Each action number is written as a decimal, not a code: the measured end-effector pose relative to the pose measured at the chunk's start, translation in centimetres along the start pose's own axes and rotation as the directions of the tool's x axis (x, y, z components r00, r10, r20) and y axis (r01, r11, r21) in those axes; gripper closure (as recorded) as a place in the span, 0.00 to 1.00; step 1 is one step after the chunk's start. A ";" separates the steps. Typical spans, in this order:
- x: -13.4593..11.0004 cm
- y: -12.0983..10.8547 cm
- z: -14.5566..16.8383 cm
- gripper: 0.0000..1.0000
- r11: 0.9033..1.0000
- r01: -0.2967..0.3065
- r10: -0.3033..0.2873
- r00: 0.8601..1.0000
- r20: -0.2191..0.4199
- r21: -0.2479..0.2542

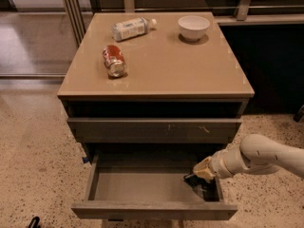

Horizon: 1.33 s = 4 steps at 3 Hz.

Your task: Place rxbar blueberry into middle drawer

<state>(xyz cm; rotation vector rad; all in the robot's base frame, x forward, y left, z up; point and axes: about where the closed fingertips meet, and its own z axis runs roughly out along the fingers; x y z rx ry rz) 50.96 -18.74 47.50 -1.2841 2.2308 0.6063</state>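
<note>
The middle drawer (142,184) is pulled out below the table, its grey tray showing behind a plain front panel. My gripper (198,183) reaches in from the right on a white arm (266,156) and sits low inside the drawer's right end. A dark shape at the gripper's tip lies close to the drawer floor. I cannot tell the dark rxbar blueberry apart from the gripper there.
A closed drawer front with pale scratch marks (154,127) sits above the open drawer. On the tan tabletop (190,70) lie a red soda can (114,61) and a tipped plastic bottle (132,28), and a white bowl (193,27) stands there. Speckled floor lies all around.
</note>
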 end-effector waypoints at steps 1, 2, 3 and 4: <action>0.0 0.0 0.0 0.50 1.000 0.000 0.000 1.000 0.000 0.000; 0.0 0.0 0.0 0.19 1.000 0.000 0.000 1.000 0.000 0.000; 0.0 0.0 0.0 0.00 1.000 0.000 0.000 1.000 0.000 0.000; 0.0 0.0 0.0 0.00 1.000 0.000 0.000 1.000 0.000 0.000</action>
